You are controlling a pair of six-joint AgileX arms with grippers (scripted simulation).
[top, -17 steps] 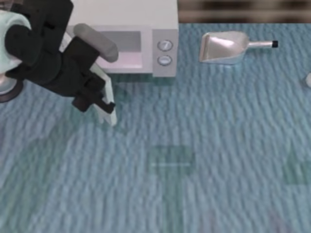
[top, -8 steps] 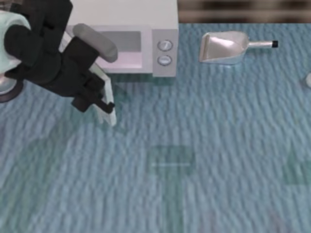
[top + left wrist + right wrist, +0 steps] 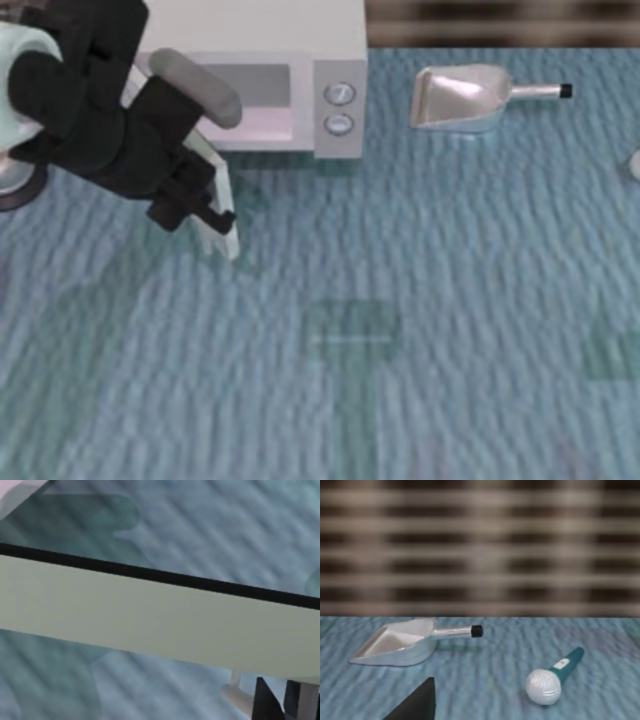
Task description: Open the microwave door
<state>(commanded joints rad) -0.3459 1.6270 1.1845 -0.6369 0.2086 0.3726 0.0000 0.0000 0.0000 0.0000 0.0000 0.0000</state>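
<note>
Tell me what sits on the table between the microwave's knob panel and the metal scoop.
Nothing: in the top view the stretch between the microwave and the metal scoop is bare blue tablecloth. The left gripper is at the opened door.

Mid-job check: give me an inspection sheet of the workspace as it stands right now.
Surface: blue-green patterned table.
Job's things: microwave at the back left; microwave door swung open, pale interior showing.
Clutter: silver scoop right of the microwave; teal microphone in the right wrist view.
Grippers: left gripper at the door's free edge; its jaws cannot be made out. Right gripper not seen in the top view.
Cables: nothing seen.
Surroundings: striped backdrop behind the table.
</note>
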